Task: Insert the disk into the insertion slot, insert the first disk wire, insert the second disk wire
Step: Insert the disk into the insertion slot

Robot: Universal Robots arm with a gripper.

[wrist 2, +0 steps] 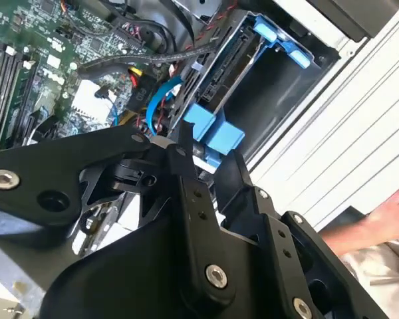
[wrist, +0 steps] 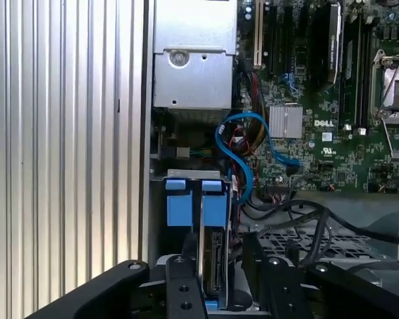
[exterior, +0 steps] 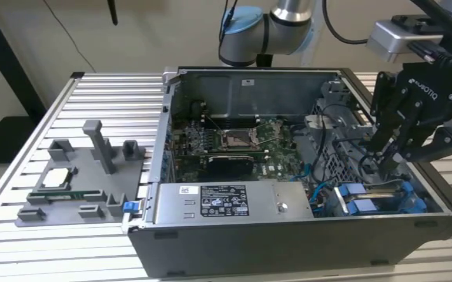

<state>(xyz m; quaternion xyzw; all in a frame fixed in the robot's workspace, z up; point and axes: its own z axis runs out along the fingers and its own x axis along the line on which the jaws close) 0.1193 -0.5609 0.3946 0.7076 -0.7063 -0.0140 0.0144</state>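
Disk first: it stands on edge in its blue carrier inside the insertion slot, in the corner of the computer case just beside the power-supply box. In the first wrist view its blue tab sits about level with the second blue tab alongside. From that I judge it well down in the bay, though no latch is visible to confirm it is home.

Your gripper hangs over that bay with the jaws open above the carrier's end. They are not clamped on it.

To do this step well, hold the wrist square to the bay so both rails run parallel to the sheet-metal walls. Press straight along the rails, not on one corner, because a tilted carrier will likely bind. Use light, even force, and stop if it resists.

The blue cable and the black wires lie near the bay mouth, so check that neither slips under the carrier or the jaws.

A person's hand shows beyond the case's outer wall, out by the ribbed surface. Give it room.
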